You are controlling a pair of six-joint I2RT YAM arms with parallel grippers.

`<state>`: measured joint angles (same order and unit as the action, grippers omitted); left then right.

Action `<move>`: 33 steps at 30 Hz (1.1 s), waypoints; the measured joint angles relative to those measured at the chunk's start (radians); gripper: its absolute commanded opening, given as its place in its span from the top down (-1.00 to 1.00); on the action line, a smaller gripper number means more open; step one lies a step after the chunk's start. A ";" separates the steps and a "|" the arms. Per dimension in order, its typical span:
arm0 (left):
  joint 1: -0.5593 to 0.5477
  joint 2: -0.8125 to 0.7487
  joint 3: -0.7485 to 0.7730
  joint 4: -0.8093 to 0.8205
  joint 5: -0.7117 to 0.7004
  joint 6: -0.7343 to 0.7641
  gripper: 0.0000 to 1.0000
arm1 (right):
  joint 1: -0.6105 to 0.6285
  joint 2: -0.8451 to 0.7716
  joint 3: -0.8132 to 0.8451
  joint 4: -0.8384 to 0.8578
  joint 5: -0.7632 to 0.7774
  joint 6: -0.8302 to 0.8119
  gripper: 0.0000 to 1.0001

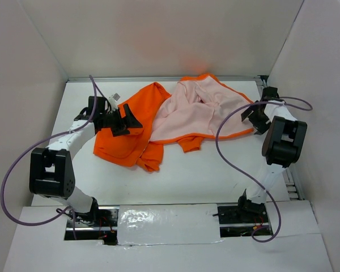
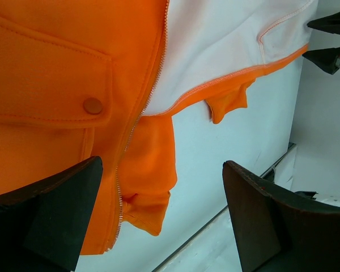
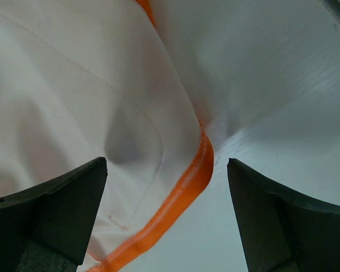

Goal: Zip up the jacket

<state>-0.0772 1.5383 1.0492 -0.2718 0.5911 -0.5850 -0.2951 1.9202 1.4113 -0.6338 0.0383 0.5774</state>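
The jacket (image 1: 127, 141) lies unzipped on the white table, orange outer side at the left, its right panel flipped over with pale pink lining (image 1: 198, 110) up. My left gripper (image 1: 126, 120) hovers open over the orange panel. In the left wrist view the flap pocket with its button (image 2: 93, 105) and the pale zipper (image 2: 140, 110) run between the open fingers (image 2: 62, 204); nothing is gripped. My right gripper (image 1: 255, 118) is open at the lining's right edge. The orange hem (image 3: 187, 187) lies between its jaws, untouched.
White walls close in the table on the left, back and right; the right wall stands close behind the right arm. Purple cables (image 1: 226, 153) loop from both arms over the table. A shiny taped strip (image 1: 167, 224) lies between the arm bases at the front.
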 measured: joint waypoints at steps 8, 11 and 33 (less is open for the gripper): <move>0.002 -0.005 0.000 -0.002 -0.012 -0.004 -0.99 | -0.006 0.077 0.029 0.007 0.023 0.021 1.00; 0.002 -0.030 -0.001 -0.005 -0.012 -0.019 -0.99 | 0.005 0.056 0.039 0.004 0.062 -0.002 1.00; 0.064 -0.259 -0.121 -0.106 -0.089 -0.130 -0.98 | 1.415 -0.143 -0.312 -0.085 0.578 -0.291 -0.72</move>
<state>-0.0132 1.2797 0.9287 -0.3775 0.5026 -0.7151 1.1194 1.7767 1.0996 -0.7185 0.6159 0.2863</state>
